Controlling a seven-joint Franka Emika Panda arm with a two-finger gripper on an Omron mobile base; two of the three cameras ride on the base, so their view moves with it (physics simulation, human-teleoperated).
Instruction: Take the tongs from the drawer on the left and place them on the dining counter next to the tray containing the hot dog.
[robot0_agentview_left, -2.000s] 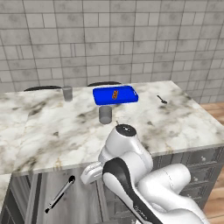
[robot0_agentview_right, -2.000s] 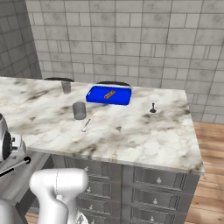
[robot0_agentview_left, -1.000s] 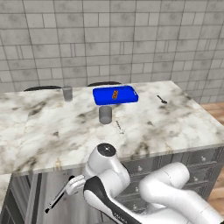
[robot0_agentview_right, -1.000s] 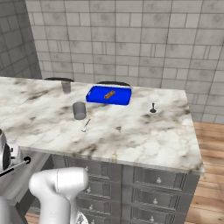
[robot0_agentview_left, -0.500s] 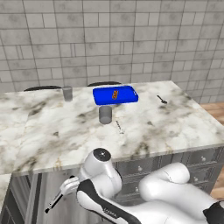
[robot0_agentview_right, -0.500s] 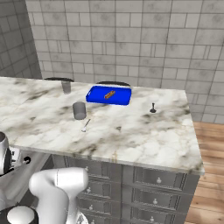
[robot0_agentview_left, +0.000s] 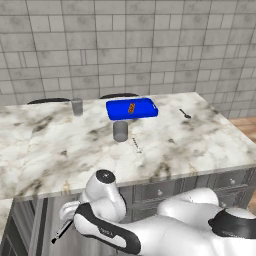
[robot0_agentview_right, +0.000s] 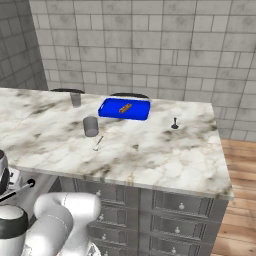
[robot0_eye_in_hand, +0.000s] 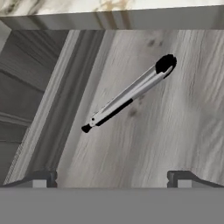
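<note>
In the left base view we see the dining counter (robot0_agentview_left: 165, 145), its marble surface running wide from left to right with a long near edge. The blue tray (robot0_agentview_left: 132, 108) sits toward the far edge, and the hot dog (robot0_agentview_left: 131, 107) lies on it near its middle. A grey cup (robot0_agentview_left: 120, 131) stands just in front of the tray, a second cup (robot0_agentview_left: 77, 106) stands well to its left near the far edge, and a small dark spoon (robot0_agentview_left: 185, 114) lies to the tray's right. Bare marble lies open on both sides of the tray. Below the near edge, the arm bends down into the open drawer (robot0_agentview_left: 30, 230), where the dark end of the tongs (robot0_agentview_left: 62, 233) shows beside the arm.

From the right base view we see the same surface with its right edge ending well clear of the tray (robot0_agentview_right: 124, 108). A tiny thin utensil (robot0_agentview_right: 98, 143) lies in front of the cup (robot0_agentview_right: 90, 126). At the lower left, one black end of the tongs (robot0_agentview_right: 20, 189) pokes out beside the arm.

In the hand view the tongs (robot0_eye_in_hand: 131, 92) lie diagonally on the wood-grain drawer floor (robot0_eye_in_hand: 175, 131), apart from the drawer's side wall (robot0_eye_in_hand: 57, 96). The jaws of the gripper (robot0_eye_in_hand: 112, 179) stand spread wide, hovering above the tongs and touching nothing, with free floor all round.
</note>
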